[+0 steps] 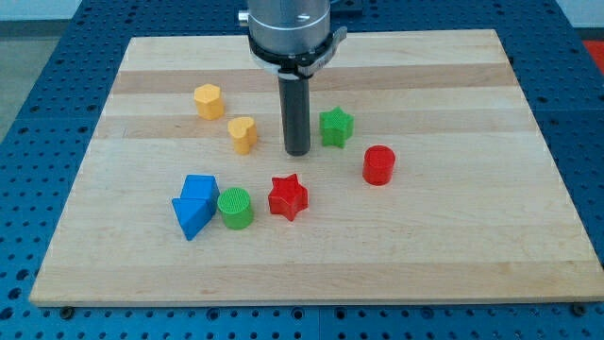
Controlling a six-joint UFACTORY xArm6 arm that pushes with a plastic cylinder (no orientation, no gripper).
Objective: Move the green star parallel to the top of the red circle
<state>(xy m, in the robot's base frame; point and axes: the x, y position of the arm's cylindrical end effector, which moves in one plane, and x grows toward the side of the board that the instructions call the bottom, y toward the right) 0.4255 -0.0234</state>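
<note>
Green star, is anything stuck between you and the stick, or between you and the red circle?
Nothing visible is in the way. My tip stands just on the view's left of the green star, with bare board between them. The red circle sits to the star's lower right, and that gap is bare too.

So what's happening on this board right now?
A robot arm is pushing blocks around a wooden board with a dark rod. My tip sits just to the view's left of the green star, between it and the yellow heart. The red cylinder stands below and to the right of the star.
</note>
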